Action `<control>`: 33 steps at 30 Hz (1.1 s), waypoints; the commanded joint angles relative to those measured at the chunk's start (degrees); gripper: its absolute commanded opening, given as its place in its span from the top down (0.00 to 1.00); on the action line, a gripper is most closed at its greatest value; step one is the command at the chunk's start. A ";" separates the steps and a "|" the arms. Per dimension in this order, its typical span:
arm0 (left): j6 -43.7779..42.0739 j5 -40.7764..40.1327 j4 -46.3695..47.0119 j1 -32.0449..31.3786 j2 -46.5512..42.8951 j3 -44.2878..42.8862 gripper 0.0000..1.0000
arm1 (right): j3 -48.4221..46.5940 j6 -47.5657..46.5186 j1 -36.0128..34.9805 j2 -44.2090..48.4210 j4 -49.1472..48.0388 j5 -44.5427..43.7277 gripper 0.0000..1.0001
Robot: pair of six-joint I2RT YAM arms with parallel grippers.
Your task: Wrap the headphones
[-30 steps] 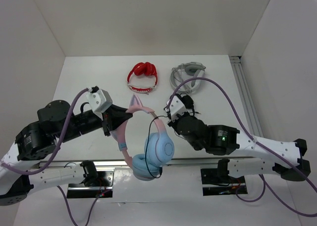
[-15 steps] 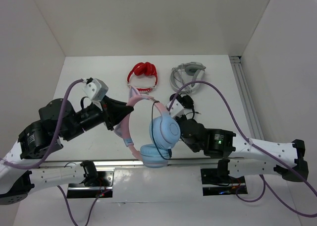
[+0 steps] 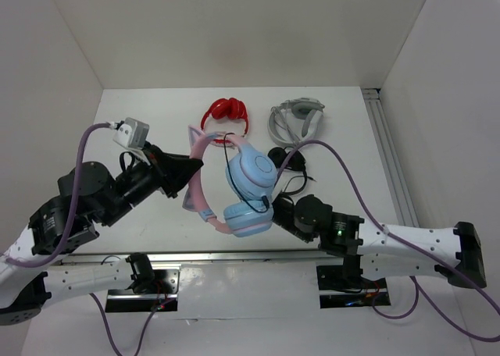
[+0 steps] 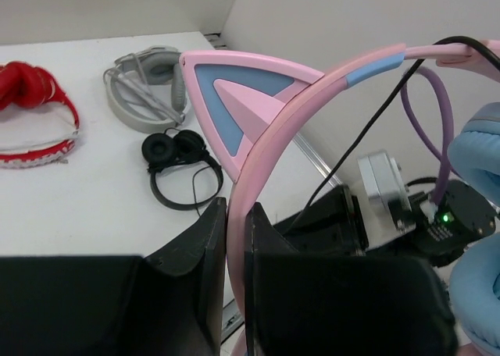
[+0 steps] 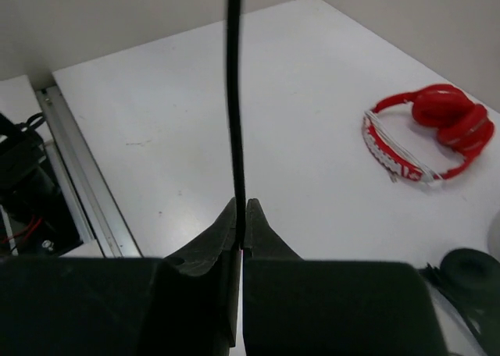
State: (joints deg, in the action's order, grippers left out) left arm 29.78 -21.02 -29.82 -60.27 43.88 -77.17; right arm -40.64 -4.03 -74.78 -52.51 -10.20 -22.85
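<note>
Left gripper (image 4: 234, 215): clamping the pink cat-eared headband of the light blue over-ear headphones (image 3: 250, 172).
Right gripper (image 5: 240, 215): pinching the thin dark cable (image 5: 234, 98), jaws closing tight on it.
Headphones: hanging above the white table (image 3: 172, 110), between both arms.
Behind: red headphones (image 3: 226, 115) lying on the table.

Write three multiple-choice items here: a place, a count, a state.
1. Where do the red over-ear headphones lie? A. At the white table's far side, left of the grey headphones. B. Hanging in the air. C. On the rail.
2. How many headphone pairs rest on the table? A. One. B. Three. C. Five.
3. The right end effector is: A. open. B. shut on the thin dark cable. C. shut on the red headphones.
1A, seen beside the grey pair; 2B, red, grey and small black headphones; 3B, wrist view shows the cable pinched.
</note>
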 commanded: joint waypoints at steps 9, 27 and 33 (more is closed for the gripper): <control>15.82 -18.08 4.78 -0.11 -1.69 -3.96 1.00 | 13.39 -1.86 0.16 -0.57 -27.58 13.62 1.00; 14.52 -36.55 -5.59 -0.11 6.30 -9.75 1.00 | 6.63 -2.03 0.16 -5.23 -15.58 28.93 1.00; 11.97 -40.95 -9.29 -0.11 9.11 -14.67 1.00 | 8.73 -2.56 0.16 -2.34 -16.34 27.95 0.97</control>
State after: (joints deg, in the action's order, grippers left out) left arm 39.13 -51.81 -49.19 -61.01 53.43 -85.97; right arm -33.10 -6.15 -73.82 -56.36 -31.90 1.23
